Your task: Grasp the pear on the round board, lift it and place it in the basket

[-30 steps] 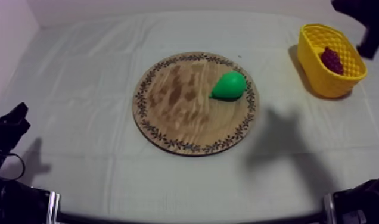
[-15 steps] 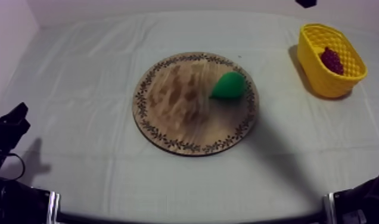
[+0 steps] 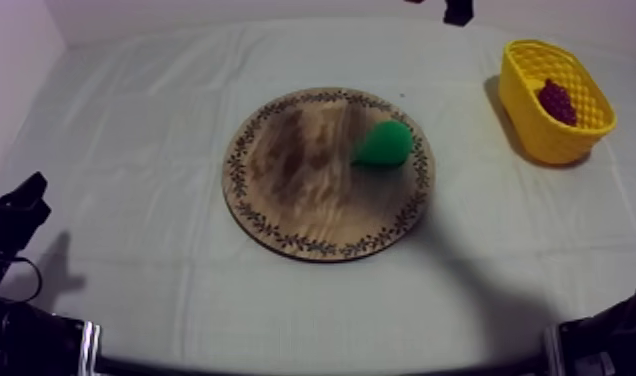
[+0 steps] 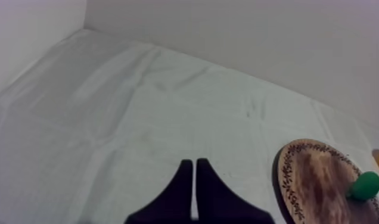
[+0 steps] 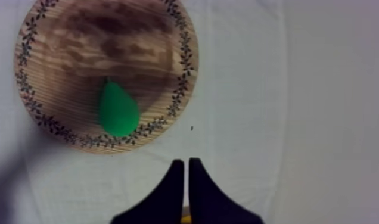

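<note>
- Right tool (image 5: 185, 162): fingers together in a narrow wedge, poised over the bare desk (image 5: 323, 89) just beside the wooden board (image 5: 186, 59). Left tool (image 4: 194, 162): likewise together, low at the desk's near left corner.
- Pear (image 5: 117, 110): lying on the board, on the side toward the desk's right edge, just inside the patterned rim.
- Step in hand (a judgement): the reach. The fingers should part before descending and straddle the pear's broad body; the taper would likely slip.
- Top view: places the yellow basket (image 3: 542, 140) near the far right corner, a bunch of grapes (image 3: 556, 100) inside. Right wrist view: supplies the pear's lie, narrow end toward the board's middle.
</note>
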You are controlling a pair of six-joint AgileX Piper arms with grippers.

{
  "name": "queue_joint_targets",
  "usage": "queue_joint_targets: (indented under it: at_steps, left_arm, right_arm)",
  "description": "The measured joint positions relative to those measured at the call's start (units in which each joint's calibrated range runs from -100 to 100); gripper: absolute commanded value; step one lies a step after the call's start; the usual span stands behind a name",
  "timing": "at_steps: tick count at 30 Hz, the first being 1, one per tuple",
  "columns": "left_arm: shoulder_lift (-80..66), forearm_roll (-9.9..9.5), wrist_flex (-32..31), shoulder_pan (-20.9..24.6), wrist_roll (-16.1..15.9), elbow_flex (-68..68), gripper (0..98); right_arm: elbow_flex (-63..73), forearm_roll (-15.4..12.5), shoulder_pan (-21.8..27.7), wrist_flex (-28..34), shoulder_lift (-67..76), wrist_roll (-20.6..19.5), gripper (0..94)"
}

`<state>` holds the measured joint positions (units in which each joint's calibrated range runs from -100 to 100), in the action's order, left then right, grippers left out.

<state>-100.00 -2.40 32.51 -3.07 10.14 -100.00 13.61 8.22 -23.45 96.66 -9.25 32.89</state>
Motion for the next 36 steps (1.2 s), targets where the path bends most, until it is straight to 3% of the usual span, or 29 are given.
queue_joint_targets:
  at_steps: [14, 19, 23, 28, 36]
  left_arm:
    - [0.00, 0.00, 0.00, 0.00, 0.00, 0.00, 0.1]
    - [0.00, 0.00, 0.00, 0.00, 0.00, 0.00, 0.1]
    - [0.00, 0.00, 0.00, 0.00, 0.00, 0.00, 0.1]
    - [0.00, 0.00, 0.00, 0.00, 0.00, 0.00, 0.1]
    - [0.00, 0.00, 0.00, 0.00, 0.00, 0.00, 0.1]
  right_arm:
    - [-3.55, 0.88, 0.21, 1.14, -8.45, 0.78, 3.7]
    - [-2.40, -0.54, 0.46, 1.32, -10.31, 0.99, 17.6]
    - [-1.72, -0.83, 0.50, 1.32, -10.89, 0.19, 35.0]
    - [-2.56, 1.63, -0.36, 1.32, -11.33, -2.11, 55.4]
    - [-3.00, 1.56, -0.60, 1.25, -11.89, -1.50, 65.9]
